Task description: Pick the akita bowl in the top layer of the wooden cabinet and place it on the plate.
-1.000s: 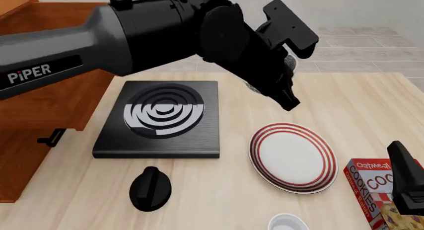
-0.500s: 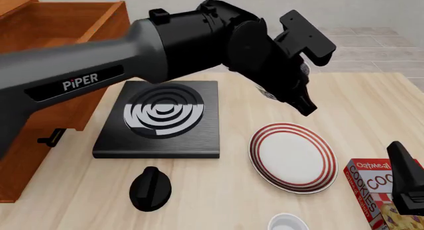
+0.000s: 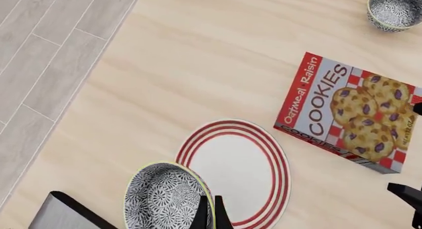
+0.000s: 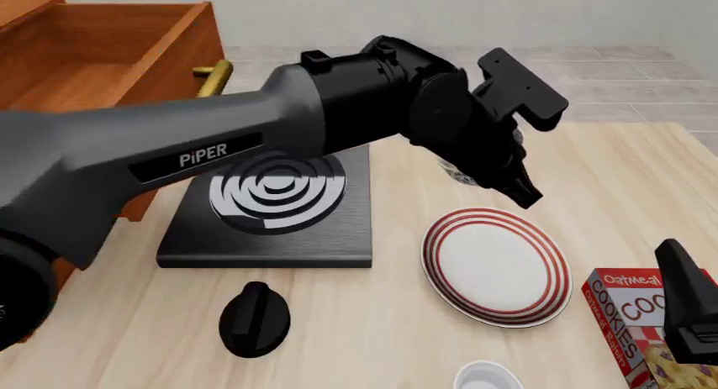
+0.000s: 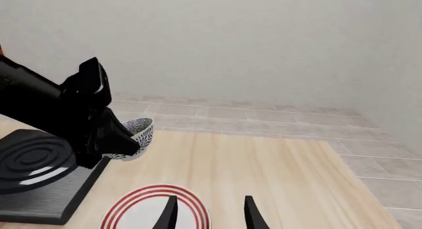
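My left gripper (image 4: 514, 181) is shut on the rim of the akita bowl (image 3: 163, 198), a small bowl with a dense dark pattern and pale rim. The bowl hangs in the air just beyond the far-left edge of the plate (image 4: 495, 265), tilted, and the arm hides most of it in the front view (image 4: 456, 174). The plate (image 3: 238, 170) is white with red rings and has nothing on it. The top layer (image 4: 103, 46) of the wooden cabinet (image 4: 34, 263) stands pulled open at the far left. My right gripper (image 5: 209, 215) is open near the plate's right side.
A black stove (image 4: 269, 202) lies left of the plate, with a black knob-like object (image 4: 255, 318) in front of it. A cookies box (image 4: 635, 328) sits right of the plate, and a second small bowl (image 4: 488, 377) at the table's front edge.
My left arm has carried the bowl to the right and lower, toward the plate's far edge. The open drawer and its brass handle now show behind it. The right arm has not moved.
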You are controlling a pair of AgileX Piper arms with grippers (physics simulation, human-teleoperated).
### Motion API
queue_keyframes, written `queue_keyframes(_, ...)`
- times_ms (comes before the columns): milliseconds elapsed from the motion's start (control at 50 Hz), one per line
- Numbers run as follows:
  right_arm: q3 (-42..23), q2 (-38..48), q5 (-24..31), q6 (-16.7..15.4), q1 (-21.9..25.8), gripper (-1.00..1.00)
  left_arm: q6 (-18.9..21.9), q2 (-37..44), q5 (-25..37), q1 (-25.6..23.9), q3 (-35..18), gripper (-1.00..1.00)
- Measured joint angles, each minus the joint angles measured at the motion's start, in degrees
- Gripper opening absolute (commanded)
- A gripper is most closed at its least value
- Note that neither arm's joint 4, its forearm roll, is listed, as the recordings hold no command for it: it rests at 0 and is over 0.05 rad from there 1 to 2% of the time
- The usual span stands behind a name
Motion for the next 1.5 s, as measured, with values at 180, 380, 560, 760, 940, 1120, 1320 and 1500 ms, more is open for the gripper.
queue_keyframes(180, 0.1, 0.0, 0.0, 0.0, 0.0, 1.00, -2.1, 1.7, -1.2, -0.2, 0.4, -1.00)
queue_keyframes(380, 0.1, 0.0, 0.0, 0.1, -0.2, 1.00, -4.2, 4.6, -2.0, -0.8, -0.6, -1.00)
queue_keyframes(560, 0.1, 0.0, 0.0, 0.2, -0.3, 1.00, -5.8, 7.5, -2.8, -1.1, -1.6, -1.00)
queue_keyframes(760, 0.2, 0.0, 0.0, 0.4, -0.3, 1.00, -7.2, 9.5, -3.7, -1.6, -1.7, -1.00)
queue_keyframes(940, 0.3, 0.0, 0.1, 0.4, -0.3, 1.00, -8.1, 10.5, -4.7, -1.9, -1.0, -1.00)
queue_keyframes(1120, 0.3, 0.0, 0.1, 0.4, -0.3, 1.00, -8.7, 11.3, -5.3, -2.0, -0.7, -1.00)
queue_keyframes(1320, 0.3, 0.0, 0.1, 0.5, -0.3, 1.00, -9.6, 12.4, -6.2, -2.2, -0.2, -1.00)
queue_keyframes(1500, 0.2, 0.0, 0.2, 0.5, -0.3, 1.00, -10.3, 13.3, -6.9, -2.5, 0.1, -1.00)
